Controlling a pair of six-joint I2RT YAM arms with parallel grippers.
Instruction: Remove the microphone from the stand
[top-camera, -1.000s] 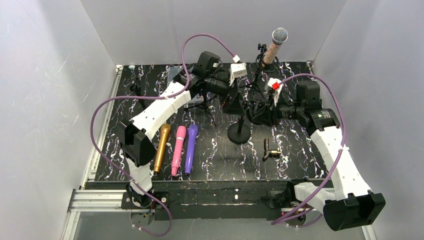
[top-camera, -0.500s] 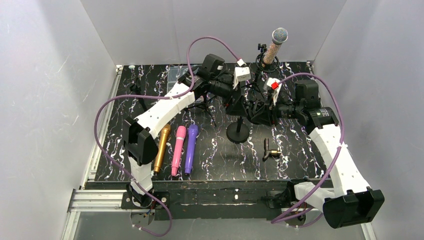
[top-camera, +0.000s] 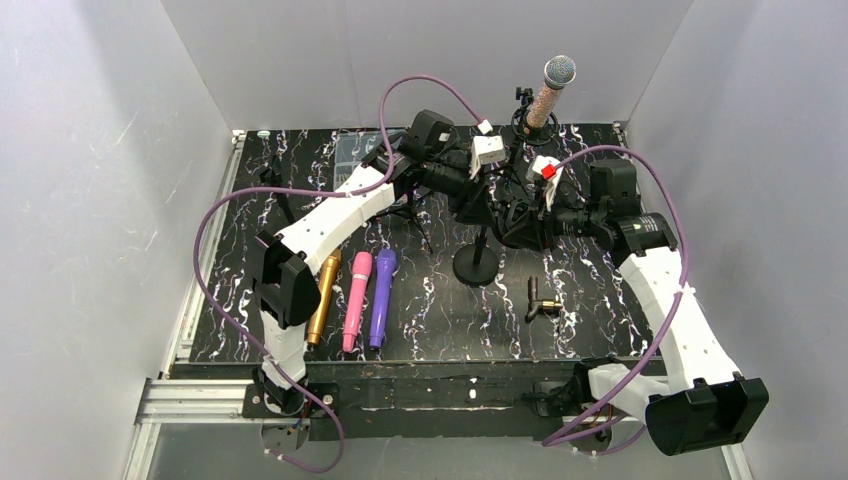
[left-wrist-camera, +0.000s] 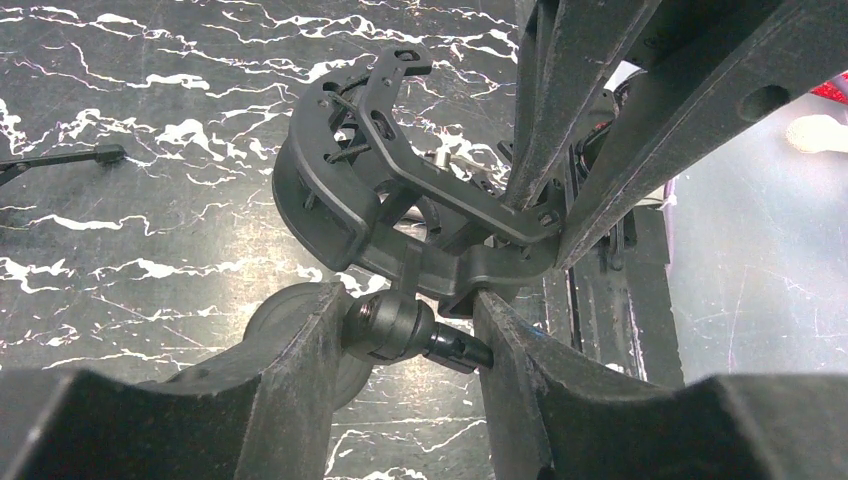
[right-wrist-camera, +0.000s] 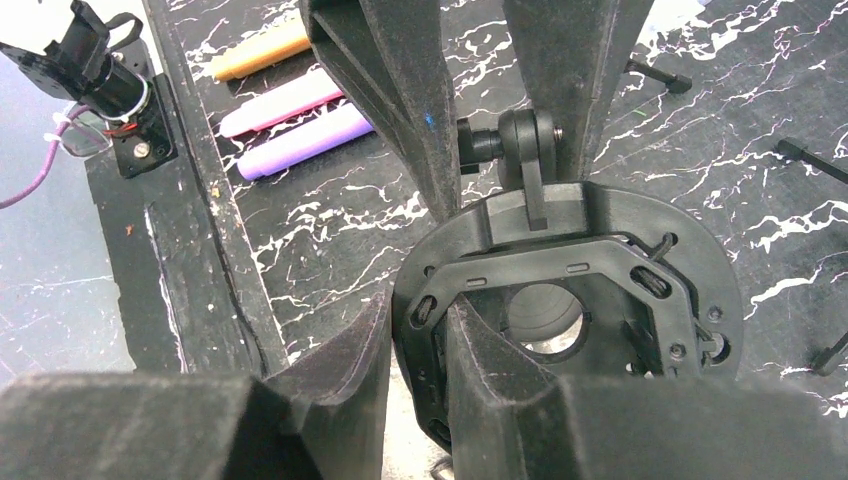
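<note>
the microphone (top-camera: 551, 91) with the silver grille stands tilted in the back stand (top-camera: 517, 140) at the far edge of the desk (top-camera: 600, 300), above and behind both arms, and neither tool touches it

both tools meet at the middle of the desk on a round-base stand (top-camera: 477, 266) that carries a black shock mount (left-wrist-camera: 345, 190). the ring of the mount holds nothing, and in the right wrist view the round base shows through it

the left tool (left-wrist-camera: 410, 322) is pressed together on the swivel knob (left-wrist-camera: 388, 325) under the mount, one finger on each side and both touching it. the right wrist view shows that same grip from the other side

the right tool (right-wrist-camera: 415, 320) pinches the rim of the shock mount, one finger outside the ring and one inside it

on the left part of the desk a gold microphone (top-camera: 323, 297), a pink microphone (top-camera: 357, 300) and a purple microphone (top-camera: 381, 297) lie side by side, near each other but apart. a small black clip (top-camera: 540, 300) lies to the right of the round base, apart from it
</note>
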